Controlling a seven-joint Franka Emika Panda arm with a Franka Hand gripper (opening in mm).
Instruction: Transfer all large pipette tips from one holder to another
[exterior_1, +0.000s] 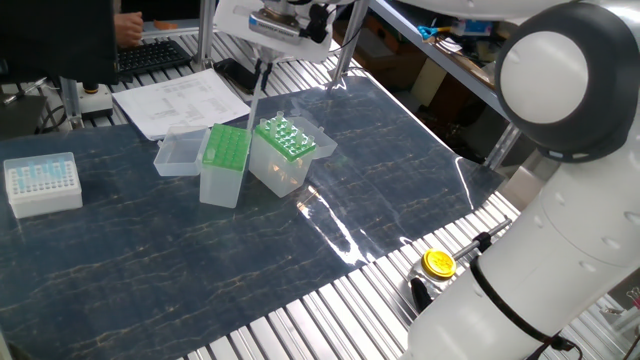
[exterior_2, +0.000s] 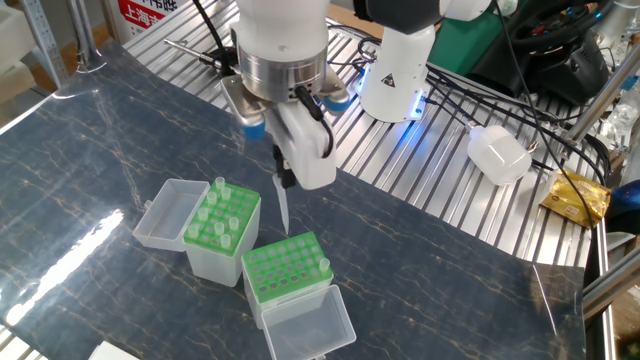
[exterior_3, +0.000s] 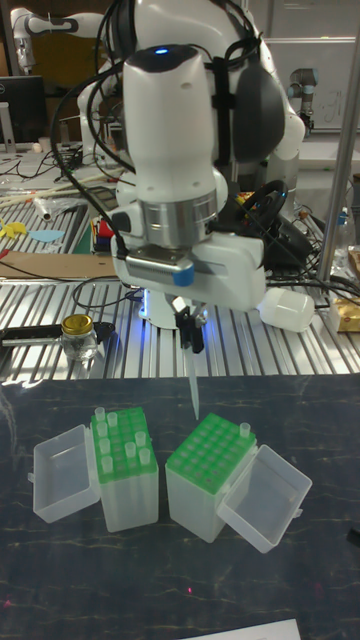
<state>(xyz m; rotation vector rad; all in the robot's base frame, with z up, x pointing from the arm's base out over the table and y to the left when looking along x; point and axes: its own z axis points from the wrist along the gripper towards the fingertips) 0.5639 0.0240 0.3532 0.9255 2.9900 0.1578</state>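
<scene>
One large pipette tip (exterior_3: 192, 388) hangs point-down from the pincer (exterior_3: 187, 328), whose two fingers are pinched closed on its upper end. In the tall fixed view it sits at the middle of the frame, its point in the air just above the back edge of the box with the flat green grid top (exterior_3: 213, 449), not touching it. That box, at lower centre, carries a single tip (exterior_3: 241, 430) at its far corner, and its clear lid (exterior_3: 266, 497) lies open toward the lower right. Just to its left stands the narrower box with the bright green rack top (exterior_3: 122, 442), with a cluster of tips (exterior_2: 222, 211) upright in it and its own lid (exterior_3: 59, 472) swung open to the left. Both boxes rest on the dark marbled tabletop (exterior_2: 90, 170). In one fixed view a white box of pale-blue tips (exterior_1: 41, 182) stands well apart at the left edge, near some printed sheets (exterior_1: 180, 100) in the upper left
</scene>
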